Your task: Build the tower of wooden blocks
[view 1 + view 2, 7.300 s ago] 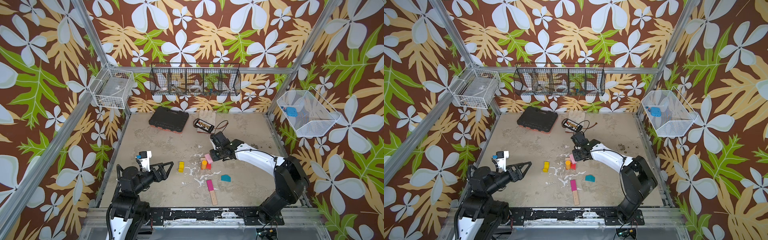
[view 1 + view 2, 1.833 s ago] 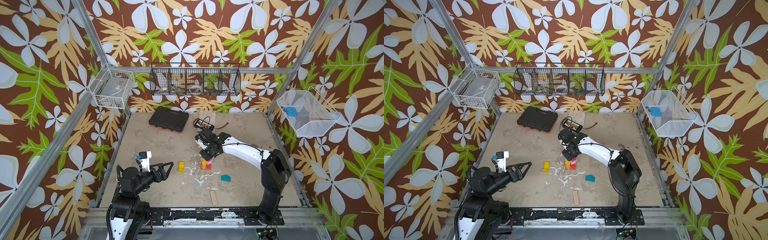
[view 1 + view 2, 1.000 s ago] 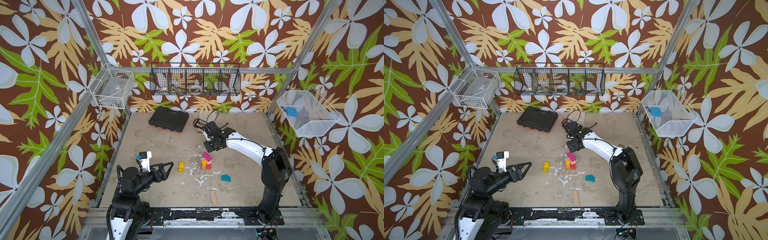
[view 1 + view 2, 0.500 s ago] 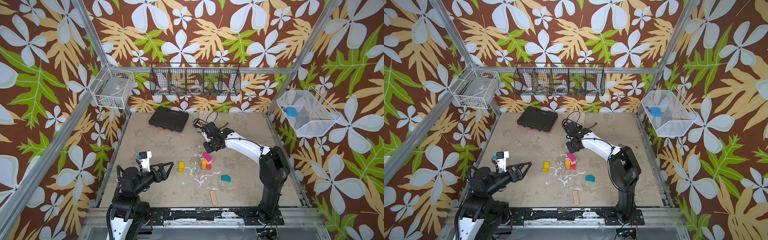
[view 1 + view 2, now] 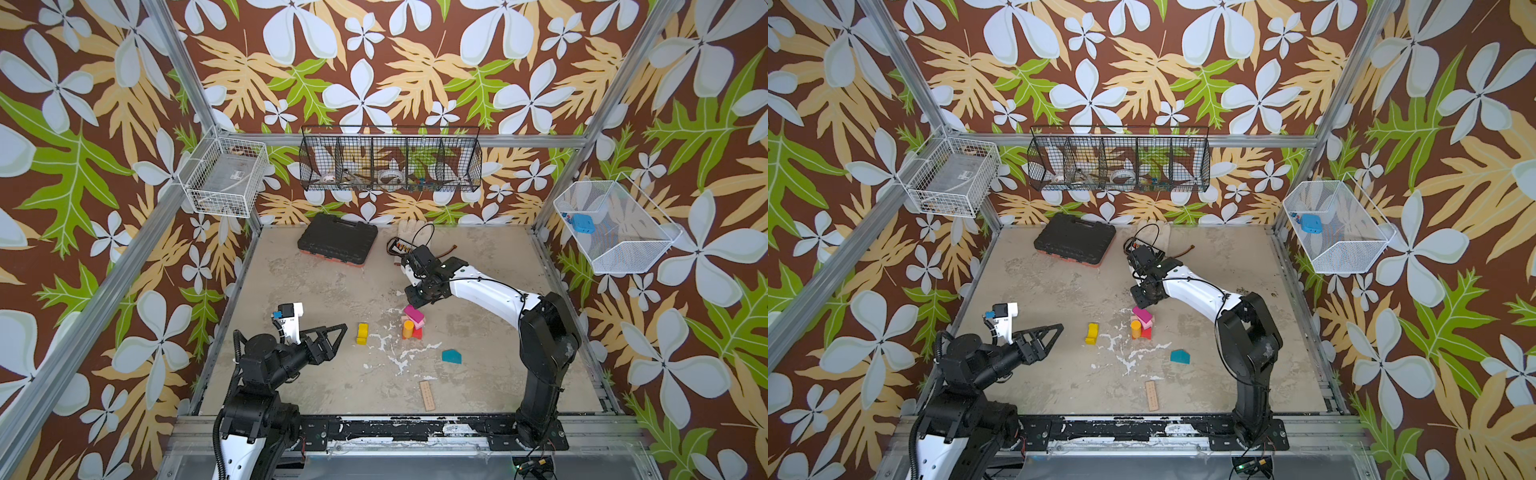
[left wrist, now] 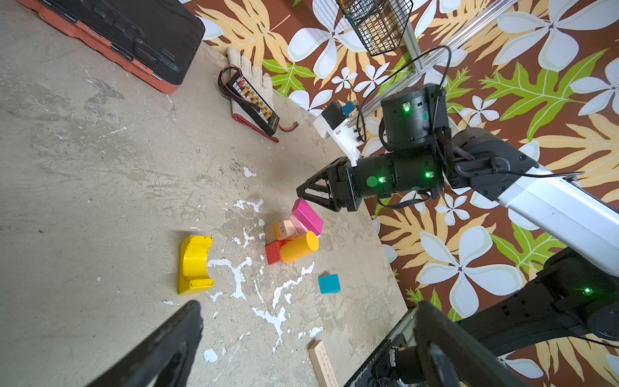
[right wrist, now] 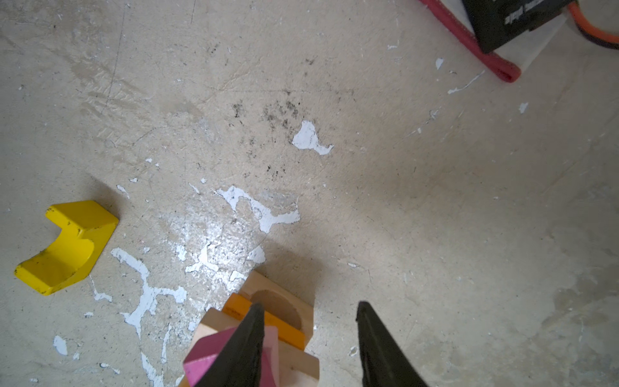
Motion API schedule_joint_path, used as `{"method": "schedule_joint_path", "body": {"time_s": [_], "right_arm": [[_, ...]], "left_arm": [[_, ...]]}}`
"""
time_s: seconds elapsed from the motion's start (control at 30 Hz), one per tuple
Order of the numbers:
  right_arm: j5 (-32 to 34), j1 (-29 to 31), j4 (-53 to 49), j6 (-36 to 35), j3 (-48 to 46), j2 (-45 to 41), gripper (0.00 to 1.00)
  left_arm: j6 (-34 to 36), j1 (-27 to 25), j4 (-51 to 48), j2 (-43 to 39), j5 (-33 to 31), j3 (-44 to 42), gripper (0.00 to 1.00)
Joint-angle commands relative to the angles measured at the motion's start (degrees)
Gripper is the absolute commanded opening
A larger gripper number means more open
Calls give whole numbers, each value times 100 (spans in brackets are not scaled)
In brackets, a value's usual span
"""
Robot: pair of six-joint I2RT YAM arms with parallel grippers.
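Both your right fingers (image 7: pixel 246 345) are hanging apart, empty, above the magenta block (image 6: pixel 308 214). Your left fingers (image 6: pixel 167 345) are gaping, empty.

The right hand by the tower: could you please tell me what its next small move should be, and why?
Probably swing toward the teal block: the right hand is open and empty, the magenta block sits atop the tower, and the teal block lies loose on the table nearby.
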Motion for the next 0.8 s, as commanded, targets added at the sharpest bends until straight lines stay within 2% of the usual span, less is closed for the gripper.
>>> {"method": "schedule_joint_path", "body": {"time_s": [0.0, 0.37, 0.77], "right_arm": [[-78, 8, 26, -60, -19, -73, 46], [-7, 10, 50, -25, -65, -171, 46], [719, -88, 92, 284, -373, -540, 47]], "left_arm": [[-12, -7, 166, -13, 55, 8, 100], [-12, 1, 166, -13, 59, -1, 100], [-14, -1, 162, -13, 60, -1, 100]]}}
